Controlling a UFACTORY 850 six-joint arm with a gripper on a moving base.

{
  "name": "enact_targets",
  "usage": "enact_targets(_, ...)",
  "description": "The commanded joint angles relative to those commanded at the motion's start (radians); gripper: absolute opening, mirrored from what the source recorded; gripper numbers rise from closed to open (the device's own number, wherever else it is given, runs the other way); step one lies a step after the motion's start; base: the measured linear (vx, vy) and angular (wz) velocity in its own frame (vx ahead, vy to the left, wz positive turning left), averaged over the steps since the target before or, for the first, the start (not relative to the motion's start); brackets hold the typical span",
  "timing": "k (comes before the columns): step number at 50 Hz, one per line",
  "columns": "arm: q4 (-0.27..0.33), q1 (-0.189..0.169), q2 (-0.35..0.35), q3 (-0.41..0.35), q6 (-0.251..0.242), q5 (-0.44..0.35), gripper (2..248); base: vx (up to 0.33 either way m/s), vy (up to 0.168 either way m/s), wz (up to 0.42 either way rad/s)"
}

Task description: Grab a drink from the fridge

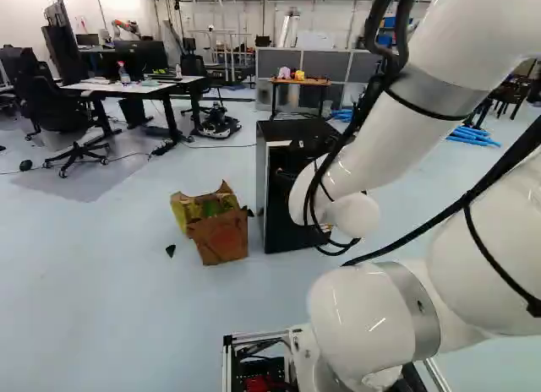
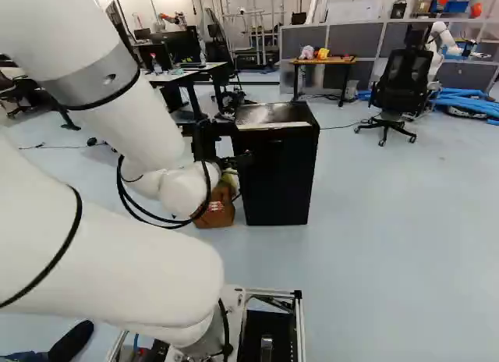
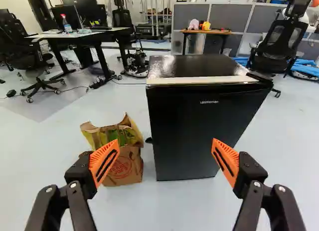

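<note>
The gripper spreads its orange-padded fingers wide, with the closed black fridge standing ahead and a brown paper bag beside it. Only the wrist view clearly shows pale lettering on the fridge's door and the round emblem on the bag

Lowest joint: standing at the foot of both base views.
Lower arm link: running out past the outer edge of each base view.
Forearm: sloping down and forward.
Wrist: sitting at the forearm's lower end, cables looping around it.
Jaws: pointing ahead, standing wide apart, orange pads facing each other, gripping nothing.
</note>
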State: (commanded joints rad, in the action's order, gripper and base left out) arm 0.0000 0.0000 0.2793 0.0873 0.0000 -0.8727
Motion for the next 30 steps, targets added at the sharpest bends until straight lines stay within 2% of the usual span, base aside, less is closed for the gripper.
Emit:
enact_targets(22,0.000,0.000,0.000,0.000,0.000,0.000,247,0.054,0.077,0.125)
enact_targets(30,0.000,0.000,0.000,0.000,0.000,0.000,247,0.073,0.047,0.014)
